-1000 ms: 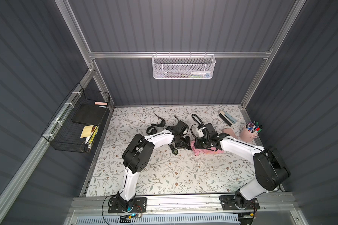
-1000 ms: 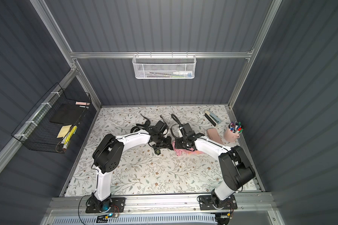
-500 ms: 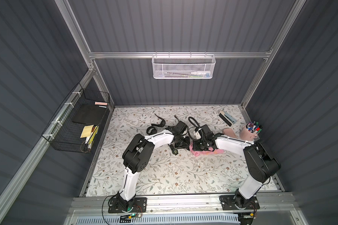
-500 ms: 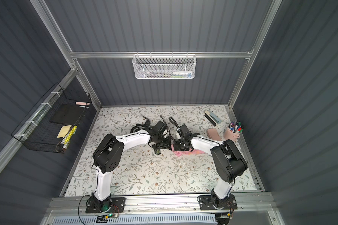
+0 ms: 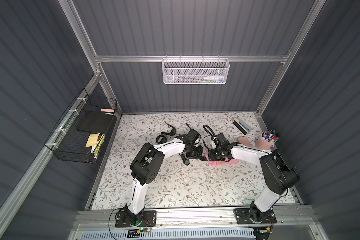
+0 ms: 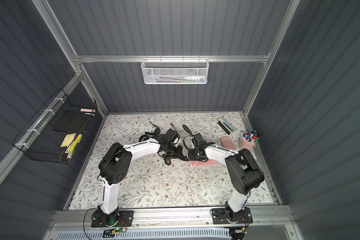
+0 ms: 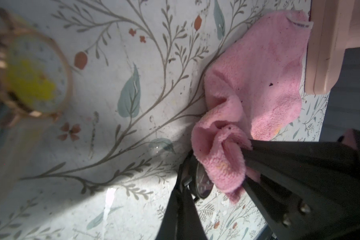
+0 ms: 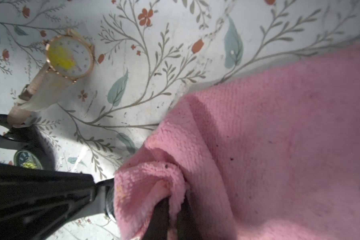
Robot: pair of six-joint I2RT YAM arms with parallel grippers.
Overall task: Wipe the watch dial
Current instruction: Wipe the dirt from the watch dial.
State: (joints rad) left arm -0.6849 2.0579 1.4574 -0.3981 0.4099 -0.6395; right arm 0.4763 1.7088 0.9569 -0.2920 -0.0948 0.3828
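left gripper (image 7: 183, 193) jaws clamped on the light, stiff black watch (image 7: 203, 184) at its edge, right gripper (image 8: 172, 205) jaws pinching the floppy pink cloth (image 8: 279, 124)

Both top views are bright on the floral mat (image 5: 175, 182) with dim dark walls (image 5: 29, 62), fairly sharp overall. Wrist views are patchy, hard shadows across the mat, and the gold watch (image 7: 31, 74) in the left wrist one is badly blurred

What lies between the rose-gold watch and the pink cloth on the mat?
Nothing: the right wrist view shows only bare floral mat between the rose-gold watch and the pink cloth.
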